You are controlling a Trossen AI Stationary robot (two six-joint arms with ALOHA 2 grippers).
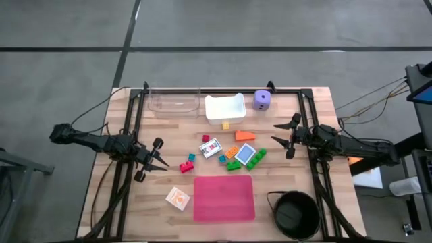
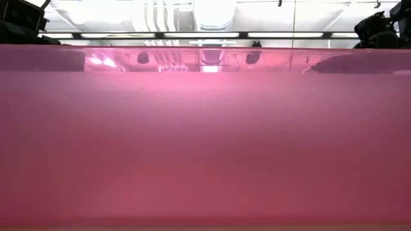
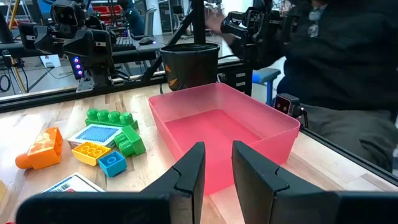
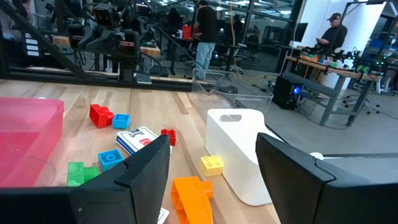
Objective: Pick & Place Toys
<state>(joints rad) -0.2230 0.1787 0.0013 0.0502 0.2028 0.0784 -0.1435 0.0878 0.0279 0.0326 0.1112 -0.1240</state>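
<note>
Wooden table (image 1: 101, 202), pink tray (image 1: 223, 198), white tub (image 1: 224, 108), purple die (image 1: 262, 100), scattered blocks (image 1: 233, 165), cards (image 1: 178, 198), black bucket (image 1: 295, 213)

Purple die (image 1: 262, 100) with black dots, white tub (image 1: 225, 108), pink tray (image 1: 223, 198) at lower centre, orange block (image 1: 244, 136), green blocks (image 1: 256, 158), red block (image 1: 187, 165), black bucket (image 1: 295, 213), pale wood table (image 1: 108, 196).

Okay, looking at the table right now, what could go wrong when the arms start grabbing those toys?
1. The toys are packed close: the blue card lies against the green blocks and the yellow block, so a grasp may nudge or catch neighbours.
2. The cards lie flat on the wood, so fingers may slip off them.
3. The right gripper is open near the orange block and could bump it on descent.
</note>
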